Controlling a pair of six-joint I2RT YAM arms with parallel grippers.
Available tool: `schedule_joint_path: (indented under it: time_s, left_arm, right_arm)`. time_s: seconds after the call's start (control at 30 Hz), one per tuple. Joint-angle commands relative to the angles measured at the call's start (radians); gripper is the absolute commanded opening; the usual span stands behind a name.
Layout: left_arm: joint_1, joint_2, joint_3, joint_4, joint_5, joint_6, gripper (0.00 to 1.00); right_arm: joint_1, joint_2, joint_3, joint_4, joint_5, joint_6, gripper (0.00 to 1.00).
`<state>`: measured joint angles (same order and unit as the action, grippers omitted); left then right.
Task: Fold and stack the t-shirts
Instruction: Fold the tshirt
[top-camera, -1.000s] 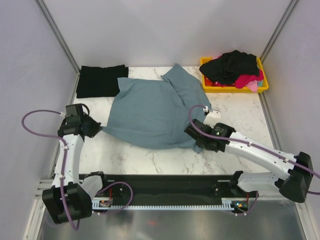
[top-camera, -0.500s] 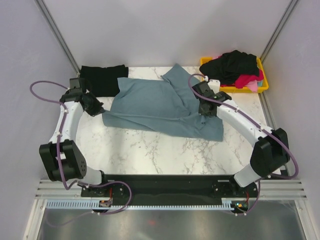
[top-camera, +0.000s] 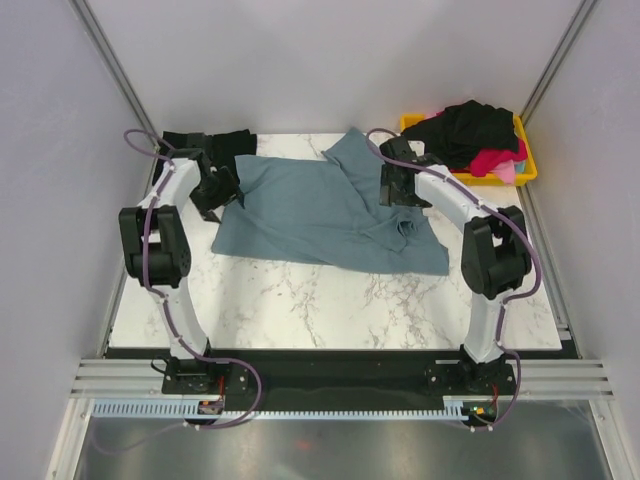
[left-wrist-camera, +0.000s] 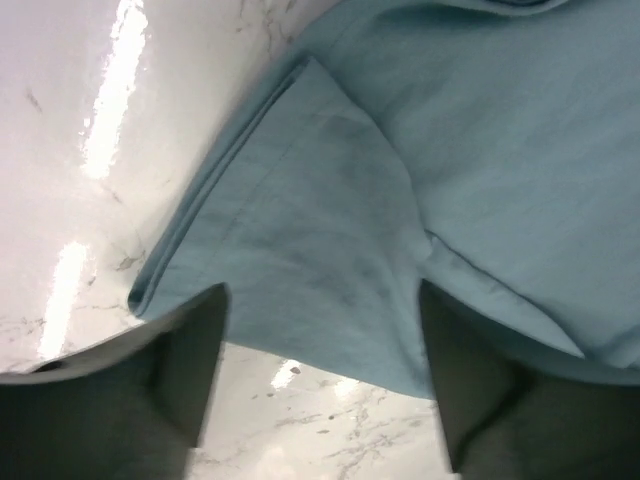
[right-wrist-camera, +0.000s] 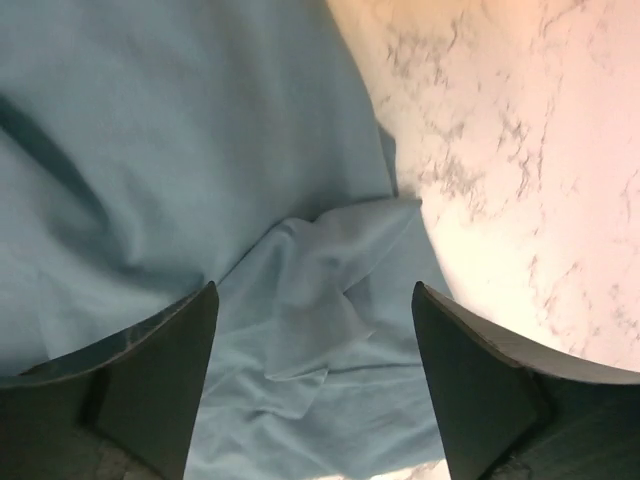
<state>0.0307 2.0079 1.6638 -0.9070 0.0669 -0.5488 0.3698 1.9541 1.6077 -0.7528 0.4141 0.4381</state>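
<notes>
slate blue-grey t-shirt (top-camera: 320, 215) spread on worktop (top-camera: 330, 300), left of and nearer than yellow bin (top-camera: 527, 170); its bin-side near corner looks bunched. right pincer (top-camera: 398, 190) agape, empty, just left of bin; left pincer (top-camera: 215, 195) same, well left. suggest flattening the bunch, then pinching both edges level.

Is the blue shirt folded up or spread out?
Partly folded. The blue shirt lies wide and flat on the table, but a layer is doubled over on top, and one corner sticks out at the back.

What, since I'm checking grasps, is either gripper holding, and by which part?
Nothing. The left gripper and right gripper both hang open above the blue-grey t-shirt.
</notes>
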Motion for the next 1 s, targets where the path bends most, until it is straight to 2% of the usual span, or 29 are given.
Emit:
schedule_joint_path:
  time_s: [0.0,0.03,0.13,0.17,0.2,0.27,0.33,0.47,0.5,0.67,0.97]
  left_arm:
    - [0.006,-0.085,0.065,-0.063,-0.064,0.056,0.93]
    - [0.008,-0.112,0.060,-0.066,-0.116,0.061,0.99]
    - [0.026,-0.207,-0.007,-0.061,-0.104,0.052,1.00]
    - [0.032,-0.233,-0.042,-0.055,-0.099,0.023,0.98]
    - [0.037,-0.263,-0.080,-0.041,-0.093,0.009,0.96]
    - [0.049,-0.363,-0.238,0.029,-0.087,-0.034,0.94]
    - [0.054,-0.455,-0.400,0.116,-0.076,-0.068,0.94]
    - [0.060,-0.517,-0.605,0.258,-0.007,-0.161,0.93]
    - [0.063,-0.517,-0.634,0.288,0.005,-0.171,0.92]
    - [0.071,-0.489,-0.737,0.408,0.022,-0.195,0.88]
    - [0.071,-0.506,-0.786,0.500,-0.064,-0.252,0.83]
  right_arm:
    - [-0.041,-0.010,0.069,-0.016,0.017,-0.059,0.98]
    - [-0.052,-0.033,0.057,-0.014,0.017,-0.061,0.98]
    - [-0.135,-0.162,-0.056,0.019,-0.049,-0.027,0.98]
    - [-0.170,-0.246,-0.107,0.038,-0.099,0.023,0.98]
    - [-0.208,-0.292,-0.224,0.093,-0.223,0.055,0.98]
    - [-0.285,-0.430,-0.342,0.134,-0.274,0.102,0.98]
    - [-0.293,-0.507,-0.477,0.155,-0.285,0.151,0.98]
    - [-0.293,-0.635,-0.705,0.217,-0.411,0.252,0.98]
    - [-0.293,-0.642,-0.792,0.268,-0.437,0.264,0.98]
    - [-0.310,-0.649,-0.937,0.371,-0.508,0.298,0.90]
    - [-0.316,-0.609,-0.945,0.449,-0.494,0.294,0.83]
